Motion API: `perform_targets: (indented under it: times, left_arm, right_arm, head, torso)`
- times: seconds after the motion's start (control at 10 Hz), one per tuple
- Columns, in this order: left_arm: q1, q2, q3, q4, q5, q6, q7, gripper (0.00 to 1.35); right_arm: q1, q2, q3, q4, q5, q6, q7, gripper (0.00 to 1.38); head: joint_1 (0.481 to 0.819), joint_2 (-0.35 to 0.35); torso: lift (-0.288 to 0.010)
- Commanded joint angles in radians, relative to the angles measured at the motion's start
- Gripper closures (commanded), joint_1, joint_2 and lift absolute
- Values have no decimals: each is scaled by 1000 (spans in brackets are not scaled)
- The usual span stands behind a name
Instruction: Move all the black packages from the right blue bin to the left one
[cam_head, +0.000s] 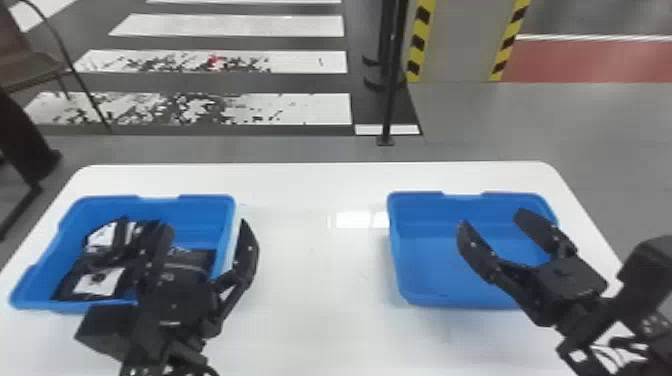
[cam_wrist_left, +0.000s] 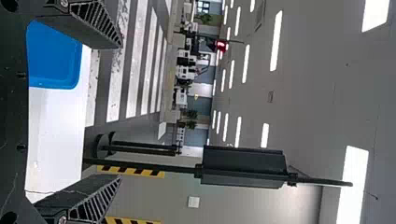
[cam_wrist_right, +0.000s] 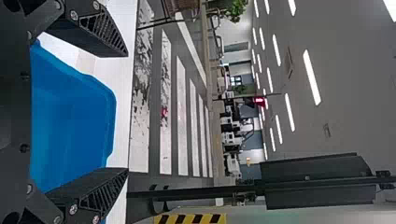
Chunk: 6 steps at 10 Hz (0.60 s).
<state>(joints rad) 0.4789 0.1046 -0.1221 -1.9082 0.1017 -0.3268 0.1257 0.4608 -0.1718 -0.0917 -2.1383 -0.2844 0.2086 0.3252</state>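
A white surface (cam_head: 310, 280) is topped by two blue bins, the left bin (cam_head: 205, 200) and the right bin (cam_head: 430, 215). Over them, the left arm (cam_head: 165, 345) is extended from the bottom edge and the right arm (cam_head: 600, 320) slanted in from the right. The left tool (cam_head: 203, 226) and right tool (cam_head: 492, 219) are both spread wide, with nothing gripped. Black packages (cam_head: 199, 260) with white labels (cam_head: 100, 281) are piled in the left bin, partly hidden behind the left tool, well apart from the right. A red light (cam_wrist_right: 259, 101) is captured beyond in the wrist views.
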Motion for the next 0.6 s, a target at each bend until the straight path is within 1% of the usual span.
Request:
perform_targets:
  times: [0.0, 0.5]
  left_arm:
    - [0, 0, 0, 0, 0, -2, 0, 47]
    - [-5, 0, 0, 0, 0, -7, 0, 59]
  right_arm:
    - [1, 2, 0, -1, 1, -2, -2, 165]
    - [10, 6, 0, -3, -1, -42, -18, 165]
  head:
    - [695, -2]
    - [695, -4]
  torso:
    - [-154]
    - [-154]
